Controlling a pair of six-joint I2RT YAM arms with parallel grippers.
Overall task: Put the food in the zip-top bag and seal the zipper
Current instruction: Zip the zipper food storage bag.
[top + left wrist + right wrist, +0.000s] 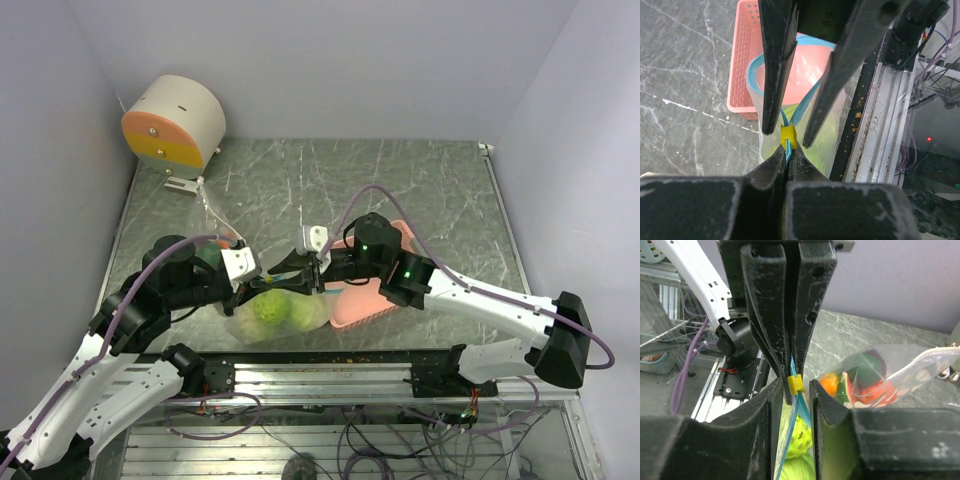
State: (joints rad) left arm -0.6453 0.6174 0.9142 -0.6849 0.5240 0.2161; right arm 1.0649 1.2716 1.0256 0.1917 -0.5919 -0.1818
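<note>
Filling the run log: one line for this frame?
phase: sealing | left gripper: shut on teal zipper strip | right gripper: open, straddling yellow slider | toy food: inside clear plastic zip-top bag | seal: incomplete

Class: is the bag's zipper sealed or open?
Mostly open. Beyond the yellow slider the zipper spreads into a wide teal loop; only the end pinched in the left gripper is together.

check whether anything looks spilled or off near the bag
Orange crumbs lie scattered along the table's near edge by the metal rail, right beside the zip-top bag. The zipper gapes in an open loop past the yellow slider, where the left hand pinches it. Nothing else stands out.
</note>
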